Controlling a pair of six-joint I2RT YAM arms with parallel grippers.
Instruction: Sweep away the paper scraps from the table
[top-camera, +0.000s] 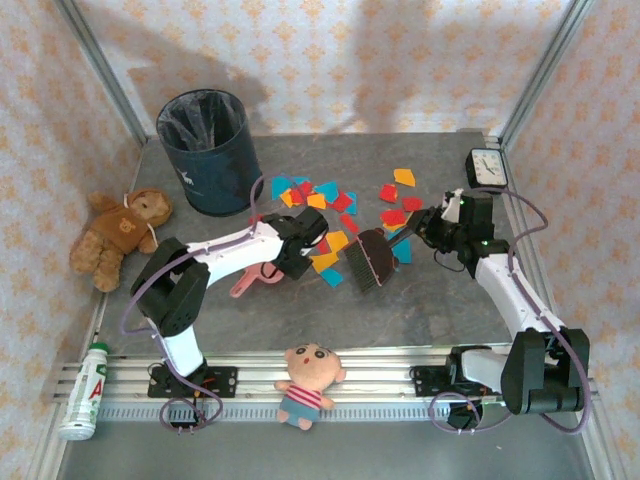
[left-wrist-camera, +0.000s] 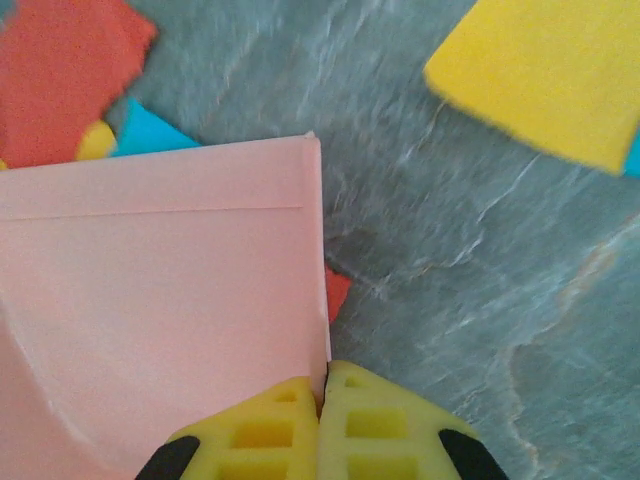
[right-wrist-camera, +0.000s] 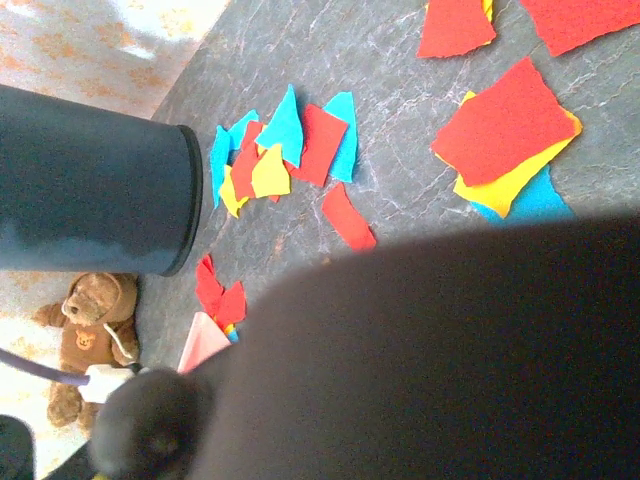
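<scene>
Paper scraps (top-camera: 322, 194) in red, blue, orange and yellow lie scattered over the middle back of the dark grey table (top-camera: 420, 310). My left gripper (top-camera: 302, 240) is shut on the side wall of a pink dustpan (left-wrist-camera: 160, 300). Its yellow fingers (left-wrist-camera: 380, 430) pinch the pan's edge, with red (left-wrist-camera: 60, 70) and yellow (left-wrist-camera: 545, 75) scraps just ahead. My right gripper (top-camera: 428, 226) holds the handle of a dark brush (top-camera: 368, 262), whose bristles rest among the scraps. In the right wrist view a dark blurred mass (right-wrist-camera: 450, 360) hides the fingers, and scraps (right-wrist-camera: 500, 130) lie beyond it.
A dark blue bin (top-camera: 207, 150) stands at the back left, a teddy bear (top-camera: 118, 235) left of it. A black clock (top-camera: 487, 167) sits at the back right. A doll (top-camera: 308, 380) and a bottle (top-camera: 85, 390) lie on the front rail.
</scene>
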